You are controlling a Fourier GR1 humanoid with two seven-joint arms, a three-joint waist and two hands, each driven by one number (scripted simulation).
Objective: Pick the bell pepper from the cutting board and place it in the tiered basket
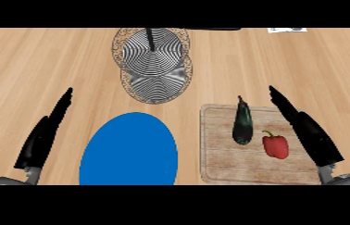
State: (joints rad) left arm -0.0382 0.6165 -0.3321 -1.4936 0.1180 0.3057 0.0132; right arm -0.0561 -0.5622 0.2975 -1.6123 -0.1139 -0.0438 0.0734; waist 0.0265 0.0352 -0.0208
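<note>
A red bell pepper (275, 145) lies on the right half of the wooden cutting board (222, 166), beside a dark eggplant (242, 123). The wire tiered basket (153, 62) stands at the back, left of the board, its two round trays overlapping. My right hand (308, 131) is open with straight fingers along the board's right edge, just right of the pepper and not touching it. My left hand (44, 134) is open near the left edge, fingers up, resting.
A blue plate (128, 151) lies at the front, between the left hand and the cutting board. A small white object (285, 29) sits at the counter's far right edge.
</note>
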